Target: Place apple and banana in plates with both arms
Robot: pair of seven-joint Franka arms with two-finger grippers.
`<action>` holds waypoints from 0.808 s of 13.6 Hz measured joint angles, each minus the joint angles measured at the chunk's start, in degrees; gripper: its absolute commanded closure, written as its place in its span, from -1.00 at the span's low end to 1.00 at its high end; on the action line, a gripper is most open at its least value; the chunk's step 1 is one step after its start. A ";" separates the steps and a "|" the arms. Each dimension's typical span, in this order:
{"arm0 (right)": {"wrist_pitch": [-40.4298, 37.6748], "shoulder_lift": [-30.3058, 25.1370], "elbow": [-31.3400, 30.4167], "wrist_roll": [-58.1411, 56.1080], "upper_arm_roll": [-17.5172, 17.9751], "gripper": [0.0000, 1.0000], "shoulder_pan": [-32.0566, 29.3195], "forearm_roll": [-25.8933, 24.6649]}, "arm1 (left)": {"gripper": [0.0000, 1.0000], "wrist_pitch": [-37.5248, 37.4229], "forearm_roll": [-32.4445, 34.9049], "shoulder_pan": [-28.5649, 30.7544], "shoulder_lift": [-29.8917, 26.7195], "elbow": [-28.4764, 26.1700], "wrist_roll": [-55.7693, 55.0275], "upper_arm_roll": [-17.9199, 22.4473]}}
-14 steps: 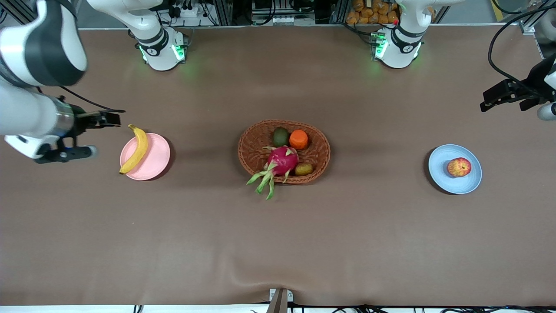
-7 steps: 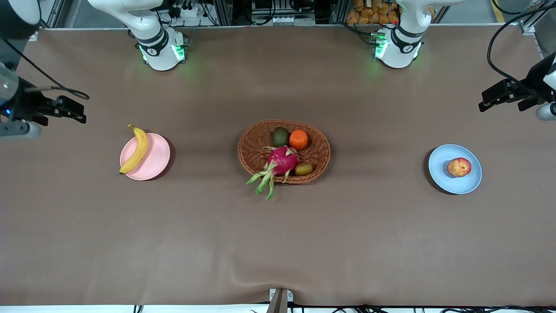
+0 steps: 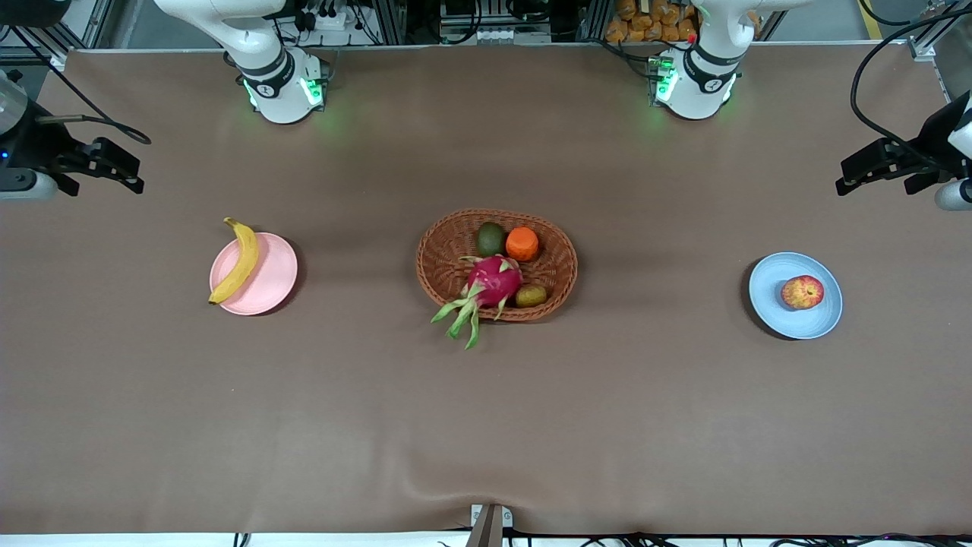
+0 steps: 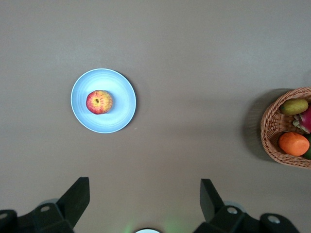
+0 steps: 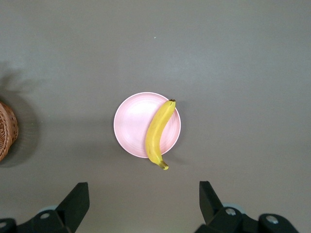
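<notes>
Resting on the pale pink plate toward the right arm's end of the table: the banana, laid across the plate's edge with both dark tips overhanging the rim. Right wrist view confirms this, banana lying along one side of the pink plate.

Apple sits on the light blue plate toward the left arm's end of the table, stem dimple up. Left wrist view: apple a little off the centre of the blue plate, not touching the rim.

Right claw raised over bare table near the table's end, well apart from the pink plate; fingers spread wide, nothing between them.

Left claw raised over bare table near its own end, well apart from the blue plate; fingers likewise spread wide and empty.

Oval wicker basket at mid-table between the two plates, holding a dragon fruit, an orange fruit, a dark green fruit and a brownish-green kiwi. Dragon fruit's green leaves hang over the basket rim nearest the front camera.
</notes>
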 measured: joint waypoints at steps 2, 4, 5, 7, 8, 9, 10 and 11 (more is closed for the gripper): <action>0.38 0.00 0.27 0.00 0.00 -1.00 -0.16 0.00 | -1.00 0.00 0.00 -0.04 0.00 0.00 0.00 -0.04; 0.25 0.11 1.24 0.01 0.01 -1.00 -0.16 0.00 | -1.00 0.00 0.00 -0.08 0.00 0.00 0.00 -0.09; -0.66 0.20 2.36 0.02 0.01 -1.00 -0.16 0.00 | -1.00 0.00 0.00 -0.12 0.00 0.00 0.00 -0.15; -4.46 0.28 5.80 0.02 0.02 -1.00 -0.16 0.00 | -1.00 0.00 0.00 -0.23 0.00 0.00 0.00 -0.22; -5.70 0.28 7.15 0.02 0.06 -1.00 -0.16 0.00 | -1.00 0.00 0.00 -0.29 0.00 0.00 0.00 -0.22; -6.15 0.28 7.83 0.02 0.07 -1.00 -0.16 0.00 | -1.00 0.00 0.00 -0.34 0.00 0.00 0.00 -0.22; -6.25 0.36 7.97 0.04 0.06 -1.00 -0.17 0.00 | -1.00 0.00 0.00 -0.35 0.00 0.00 0.00 -0.22; -6.32 0.63 7.97 0.13 0.04 -1.00 -0.28 0.00 | -1.00 0.00 0.00 -0.35 0.00 0.00 0.00 -0.22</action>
